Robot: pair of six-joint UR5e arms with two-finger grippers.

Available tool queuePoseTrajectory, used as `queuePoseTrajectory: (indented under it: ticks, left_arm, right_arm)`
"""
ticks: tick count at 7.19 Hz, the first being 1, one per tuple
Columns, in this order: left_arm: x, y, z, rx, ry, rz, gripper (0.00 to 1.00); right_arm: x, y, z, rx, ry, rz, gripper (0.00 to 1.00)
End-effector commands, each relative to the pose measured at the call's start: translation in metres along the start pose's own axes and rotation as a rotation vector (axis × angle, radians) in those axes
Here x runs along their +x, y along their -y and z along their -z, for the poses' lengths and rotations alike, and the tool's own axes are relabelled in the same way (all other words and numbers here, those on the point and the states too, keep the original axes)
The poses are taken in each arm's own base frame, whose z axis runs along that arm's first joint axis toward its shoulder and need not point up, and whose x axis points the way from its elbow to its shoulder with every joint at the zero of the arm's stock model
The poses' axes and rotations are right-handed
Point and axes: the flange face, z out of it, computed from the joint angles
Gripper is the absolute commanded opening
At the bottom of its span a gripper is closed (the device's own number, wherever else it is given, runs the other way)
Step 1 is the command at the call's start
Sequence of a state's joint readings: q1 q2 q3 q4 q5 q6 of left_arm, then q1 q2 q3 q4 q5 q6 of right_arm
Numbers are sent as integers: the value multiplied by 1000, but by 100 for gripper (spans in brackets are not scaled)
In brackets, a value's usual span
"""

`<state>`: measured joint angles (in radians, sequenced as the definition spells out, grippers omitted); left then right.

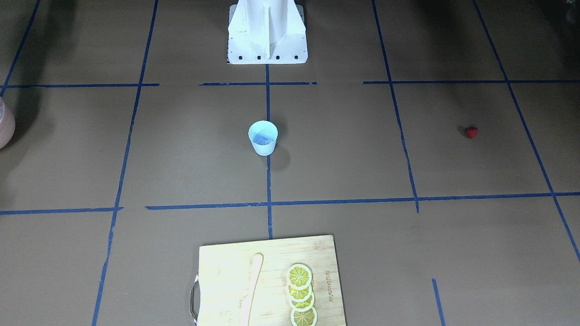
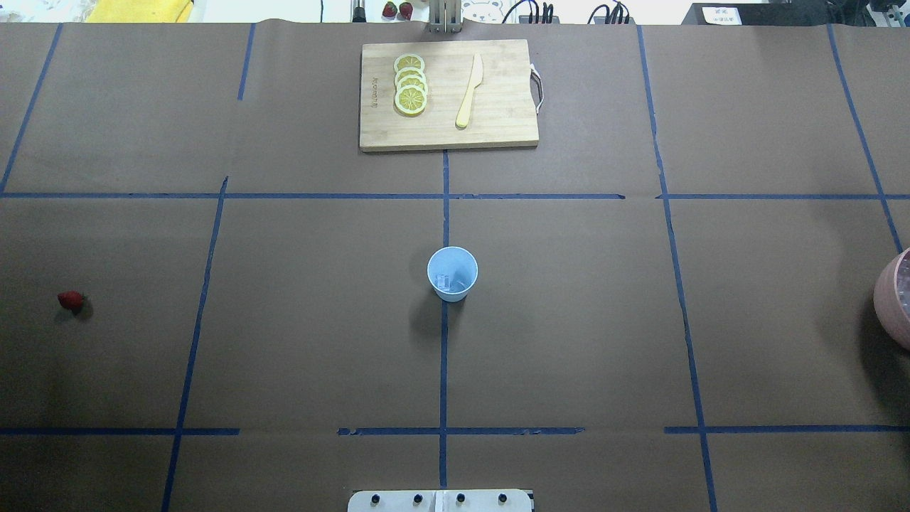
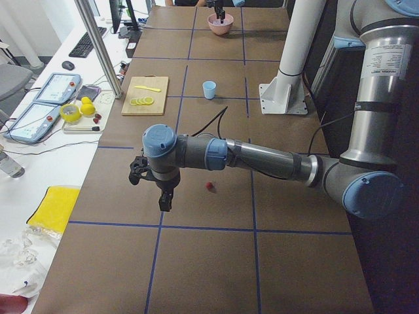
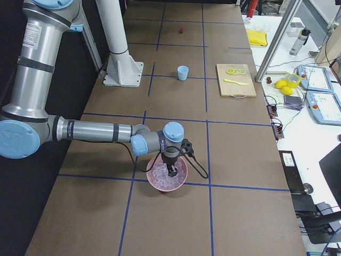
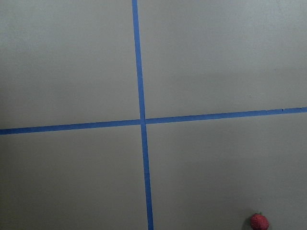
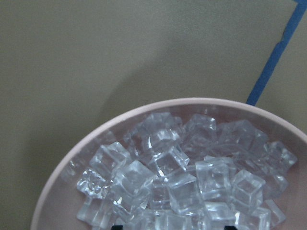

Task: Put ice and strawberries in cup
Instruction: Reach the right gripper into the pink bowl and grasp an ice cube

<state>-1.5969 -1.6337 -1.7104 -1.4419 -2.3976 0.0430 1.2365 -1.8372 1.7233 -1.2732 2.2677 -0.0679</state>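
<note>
Ice step | right pincer (image 4: pixel 171 169), tips apart, low over ice (image 6: pixel 182 187) in pink bowl (image 4: pixel 160 184) | left pincer (image 3: pixel 163 199) near strawberry (image 2: pixel 71 300), grip state: cannot tell | cup (image 2: pixel 452 274) mid-surface | next: lower, clamp one cube.

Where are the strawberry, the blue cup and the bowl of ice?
strawberry (image 2: pixel 70 300): overhead view, its red body.
cup (image 1: pixel 263 149): front-facing view, its outer wall.
pink bowl (image 6: pixel 206 101): right wrist view, its rim.
</note>
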Motion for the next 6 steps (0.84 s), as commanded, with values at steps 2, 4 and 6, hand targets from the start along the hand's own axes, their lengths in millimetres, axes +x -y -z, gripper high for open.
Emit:
queuePoseTrajectory:
  ticks: [2, 4, 6]
  left_arm:
    - [0, 1, 0, 1, 2, -1, 100]
    - [1, 1, 0, 1, 0, -1, 100]
    - [1, 1, 0, 1, 0, -1, 100]
  right_arm:
    - [3, -2, -4, -7, 2, -2, 69]
    - [3, -3, -5, -8, 2, -5, 62]
    - [3, -3, -5, -8, 3, -5, 61]
